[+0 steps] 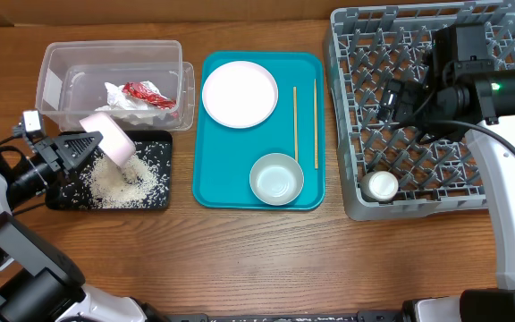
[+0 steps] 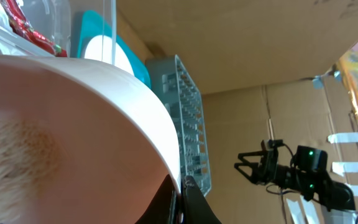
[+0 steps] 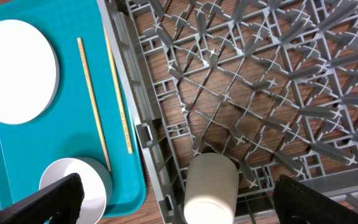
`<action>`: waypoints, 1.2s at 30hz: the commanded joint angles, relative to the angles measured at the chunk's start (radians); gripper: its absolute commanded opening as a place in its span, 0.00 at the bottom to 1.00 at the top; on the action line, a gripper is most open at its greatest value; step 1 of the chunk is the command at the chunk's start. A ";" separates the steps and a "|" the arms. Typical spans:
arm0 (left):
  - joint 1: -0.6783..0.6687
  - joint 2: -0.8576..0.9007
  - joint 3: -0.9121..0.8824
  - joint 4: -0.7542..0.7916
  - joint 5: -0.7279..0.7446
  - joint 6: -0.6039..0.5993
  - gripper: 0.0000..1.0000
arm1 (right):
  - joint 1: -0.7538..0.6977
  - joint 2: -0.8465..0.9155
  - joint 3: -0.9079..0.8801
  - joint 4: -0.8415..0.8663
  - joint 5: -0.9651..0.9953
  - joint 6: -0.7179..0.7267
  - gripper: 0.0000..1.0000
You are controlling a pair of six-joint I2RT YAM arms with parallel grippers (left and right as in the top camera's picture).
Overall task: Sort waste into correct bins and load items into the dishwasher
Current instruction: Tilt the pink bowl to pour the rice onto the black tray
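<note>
My left gripper (image 1: 86, 143) is shut on the rim of a small pink bowl (image 1: 110, 139), held tilted over the black tray (image 1: 61, 199), where rice grains (image 1: 128, 179) lie in a pile. In the left wrist view the bowl (image 2: 73, 124) fills the left side, with the jaws (image 2: 179, 194) pinching its edge. The clear tub (image 1: 61, 67) holds the red wrapper (image 1: 146, 92) and crumpled paper (image 1: 119, 98). My right gripper (image 1: 393, 100) (image 3: 176, 190) is open and empty above the grey dish rack (image 1: 351, 116). A white cup (image 1: 383, 185) (image 3: 211, 183) lies in the rack's front left corner.
The teal tray (image 1: 213, 179) (image 3: 17, 149) between the bins and the rack carries the round white plate (image 1: 240, 93) (image 3: 14, 68), two chopsticks (image 1: 296, 121) (image 3: 92, 99) and the pale blue-grey bowl (image 1: 276, 178) (image 3: 73, 180). Bare wood runs along the front.
</note>
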 commanded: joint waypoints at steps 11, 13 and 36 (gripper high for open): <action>0.026 0.010 -0.008 -0.021 0.161 -0.055 0.04 | 0.003 -0.008 0.019 -0.001 0.006 -0.004 0.99; 0.026 0.010 -0.007 -0.013 0.170 -0.087 0.04 | 0.003 -0.008 0.019 -0.003 0.006 -0.004 0.99; 0.024 0.005 -0.006 -0.061 0.170 -0.169 0.04 | 0.003 -0.008 0.019 -0.007 0.006 -0.004 0.99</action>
